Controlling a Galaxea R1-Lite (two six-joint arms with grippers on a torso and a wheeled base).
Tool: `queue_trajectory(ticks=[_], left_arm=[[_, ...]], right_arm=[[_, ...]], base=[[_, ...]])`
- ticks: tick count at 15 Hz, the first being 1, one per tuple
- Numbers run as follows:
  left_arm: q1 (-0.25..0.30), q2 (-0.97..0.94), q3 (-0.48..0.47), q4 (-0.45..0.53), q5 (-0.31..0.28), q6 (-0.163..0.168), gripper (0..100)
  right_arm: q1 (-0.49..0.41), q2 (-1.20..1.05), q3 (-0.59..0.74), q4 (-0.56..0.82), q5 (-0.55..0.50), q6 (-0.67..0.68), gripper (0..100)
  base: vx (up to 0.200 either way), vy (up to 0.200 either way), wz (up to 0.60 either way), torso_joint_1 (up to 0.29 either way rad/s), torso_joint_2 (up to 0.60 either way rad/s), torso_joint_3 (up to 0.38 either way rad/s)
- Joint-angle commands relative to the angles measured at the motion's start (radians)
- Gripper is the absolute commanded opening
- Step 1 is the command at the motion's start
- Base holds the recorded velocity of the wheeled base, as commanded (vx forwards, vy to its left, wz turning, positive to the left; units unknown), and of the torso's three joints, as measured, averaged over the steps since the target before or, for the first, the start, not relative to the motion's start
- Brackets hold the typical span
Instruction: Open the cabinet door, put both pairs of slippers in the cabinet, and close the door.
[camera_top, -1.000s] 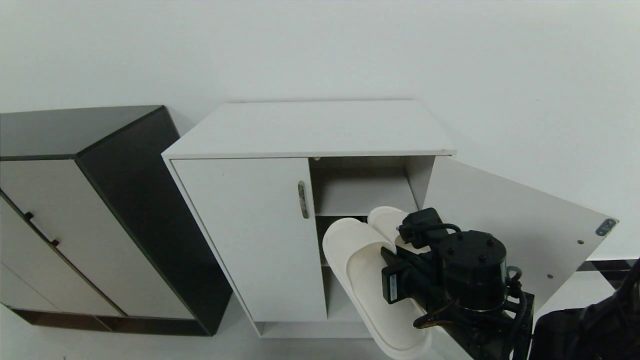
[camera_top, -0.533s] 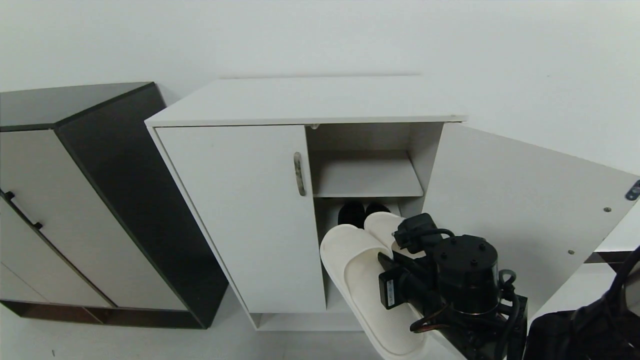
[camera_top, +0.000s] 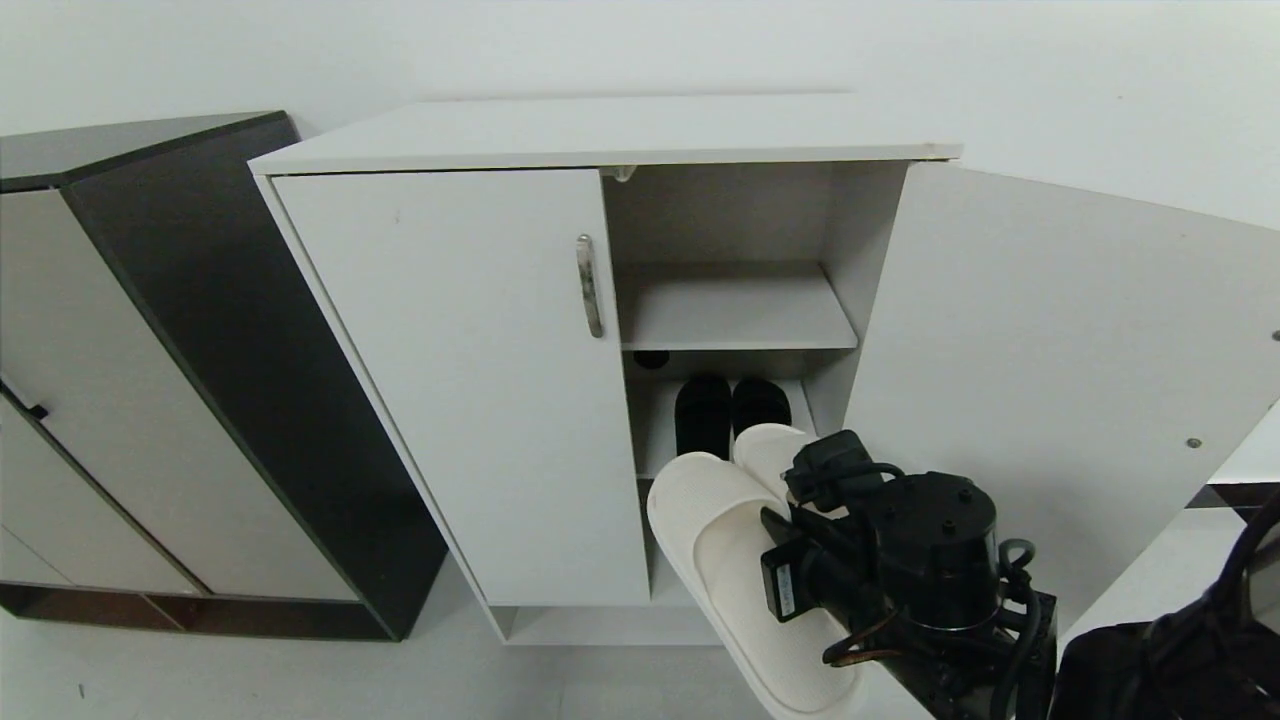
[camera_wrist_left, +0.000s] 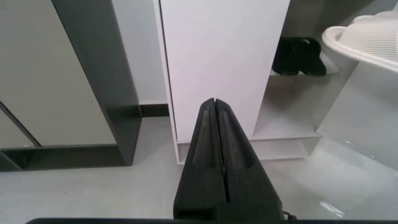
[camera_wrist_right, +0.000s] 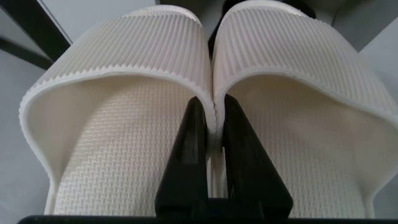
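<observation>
I look at the white cabinet, which has two doors. Its right door stands wide open. Its left door is shut and has one metal handle at the inner edge. In the open half of the cabinet I count two shelves. On the lower shelf there is one pair of black slippers, two pieces side by side.

The second pair, the white slippers, is outside the cabinet, just in front of the open half, with the closed fronts toward the opening. That makes four slippers, two in and two out. My right end effector is clamped on the inner edges of both white slippers, which are pressed against each other. My left end effector has its fingers together and holds nothing. It points at the bottom of the cabinet, apart from it. One dark cabinet stands just beside the cabinet's left side.
</observation>
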Motion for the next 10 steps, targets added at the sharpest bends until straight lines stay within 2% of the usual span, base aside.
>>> queue_trajectory(ticks=[1,3,7,8,10], left_arm=[[0.000,0.000,0.000,0.000,0.000,0.000,0],[0.000,0.002,0.000,0.000,0.000,0.000,0],[0.000,0.000,0.000,-0.001,-0.002,0.008,0],[0.000,0.000,0.000,0.000,-0.002,0.008,0],[0.000,0.002,0.000,0.000,-0.003,0.018,0]], right_arm=[[0.001,0.001,-0.016,0.010,-0.022,-0.025,0],[0.004,0.018,-0.151,0.125,-0.126,0.001,0],[0.025,0.004,-0.495,0.521,-0.337,0.196,0],[0.027,0.003,-0.544,0.581,-0.369,0.212,0],[0.025,0.004,-0.604,0.593,-0.380,0.212,0]], base=[[0.000,0.000,0.00,-0.017,0.11,0.095],[0.000,0.000,0.00,-0.004,0.03,0.028],[0.000,0.000,0.00,0.000,0.00,0.000],[0.000,0.000,0.00,0.000,0.00,0.000],[0.000,0.000,0.00,0.000,0.00,0.000]])
